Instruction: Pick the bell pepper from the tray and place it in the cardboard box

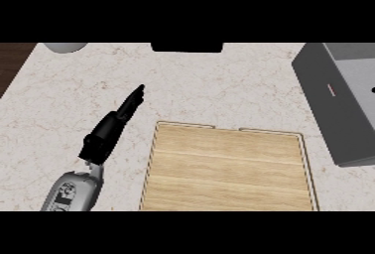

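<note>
A wooden tray (228, 168) lies on the counter at the lower middle, and its surface is bare. No bell pepper shows anywhere in the head view. My left hand (117, 121) rises from the lower left beside the tray's left edge, its fingers straight and pointing up and away, holding nothing. My right hand does not show. I see no cardboard box as such; a grey open container (344, 99) stands at the right edge.
The marble counter (219, 84) spreads behind and left of the tray. A black object (187, 47) sits at the back edge, a grey round thing (64, 47) at the back left. Dark wood (11, 62) borders the counter's far left.
</note>
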Robot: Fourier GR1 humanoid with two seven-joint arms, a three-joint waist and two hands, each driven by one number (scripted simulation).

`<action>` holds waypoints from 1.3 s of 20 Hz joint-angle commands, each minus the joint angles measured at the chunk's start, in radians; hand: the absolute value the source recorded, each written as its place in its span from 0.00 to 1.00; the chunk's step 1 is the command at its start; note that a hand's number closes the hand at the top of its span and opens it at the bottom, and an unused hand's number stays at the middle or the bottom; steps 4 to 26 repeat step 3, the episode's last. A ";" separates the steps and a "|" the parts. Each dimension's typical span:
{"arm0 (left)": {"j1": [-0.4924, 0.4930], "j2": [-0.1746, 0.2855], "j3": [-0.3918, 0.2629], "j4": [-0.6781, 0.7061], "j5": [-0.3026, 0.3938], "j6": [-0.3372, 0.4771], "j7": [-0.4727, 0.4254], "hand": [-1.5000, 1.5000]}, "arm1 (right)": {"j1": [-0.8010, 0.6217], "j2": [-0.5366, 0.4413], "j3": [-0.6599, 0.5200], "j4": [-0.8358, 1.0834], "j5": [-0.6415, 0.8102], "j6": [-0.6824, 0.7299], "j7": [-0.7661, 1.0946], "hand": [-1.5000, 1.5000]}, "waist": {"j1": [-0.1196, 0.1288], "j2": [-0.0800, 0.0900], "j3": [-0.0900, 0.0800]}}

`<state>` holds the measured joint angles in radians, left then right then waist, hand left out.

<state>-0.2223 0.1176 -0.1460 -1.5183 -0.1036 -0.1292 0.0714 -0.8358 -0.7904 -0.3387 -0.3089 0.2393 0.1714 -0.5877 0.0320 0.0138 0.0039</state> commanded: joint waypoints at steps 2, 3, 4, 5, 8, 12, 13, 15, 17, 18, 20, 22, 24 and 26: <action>-0.013 -0.011 0.001 0.003 0.004 0.000 0.024 0.50 | -0.006 -0.088 -0.159 0.079 -0.160 0.165 -0.025 0.00 | -0.015 -0.001 0.001; 0.021 -0.006 -0.006 -0.023 -0.004 0.004 -0.008 0.50 | 0.004 -0.143 -0.173 0.106 -0.165 0.194 -0.013 0.00 | -0.001 0.002 0.001; 0.021 -0.006 -0.006 -0.023 -0.004 0.004 -0.008 0.50 | 0.004 -0.143 -0.173 0.106 -0.165 0.194 -0.013 0.00 | -0.001 0.002 0.001; 0.021 -0.006 -0.006 -0.023 -0.004 0.004 -0.008 0.50 | 0.004 -0.143 -0.173 0.106 -0.165 0.194 -0.013 0.00 | -0.001 0.002 0.001; 0.021 -0.006 -0.006 -0.023 -0.004 0.004 -0.008 0.50 | 0.004 -0.143 -0.173 0.106 -0.165 0.194 -0.013 0.00 | -0.001 0.002 0.001; 0.021 -0.006 -0.006 -0.023 -0.004 0.004 -0.008 0.50 | 0.004 -0.143 -0.173 0.106 -0.165 0.194 -0.013 0.00 | -0.001 0.002 0.001; 0.021 -0.006 -0.006 -0.023 -0.004 0.004 -0.008 0.50 | 0.004 -0.143 -0.173 0.106 -0.165 0.194 -0.013 0.00 | -0.001 0.002 0.001; 0.021 -0.006 -0.006 -0.023 -0.004 0.004 -0.008 0.50 | 0.004 -0.143 -0.173 0.106 -0.165 0.194 -0.013 0.00 | -0.001 0.002 0.001; 0.021 -0.006 -0.006 -0.023 -0.004 0.004 -0.008 0.50 | 0.004 -0.143 -0.173 0.106 -0.165 0.194 -0.013 0.00 | -0.001 0.002 0.001; 0.021 -0.006 -0.006 -0.023 -0.004 0.004 -0.008 0.50 | 0.004 -0.143 -0.173 0.106 -0.165 0.194 -0.013 0.00 | -0.001 0.002 0.001; 0.021 -0.006 -0.006 -0.023 -0.004 0.004 -0.008 0.50 | 0.004 -0.143 -0.173 0.106 -0.165 0.194 -0.013 0.00 | -0.001 0.002 0.001; 0.021 -0.006 -0.006 -0.023 -0.004 0.004 -0.008 0.50 | 0.004 -0.143 -0.173 0.106 -0.165 0.194 -0.013 0.00 | -0.001 0.002 0.001; 0.021 -0.006 -0.006 -0.023 -0.004 0.004 -0.008 0.50 | 0.004 -0.143 -0.173 0.106 -0.165 0.194 -0.013 0.00 | -0.001 0.002 0.001; 0.021 -0.006 -0.006 -0.023 -0.004 0.004 -0.008 0.50 | 0.004 -0.143 -0.173 0.106 -0.165 0.194 -0.013 0.00 | -0.001 0.002 0.001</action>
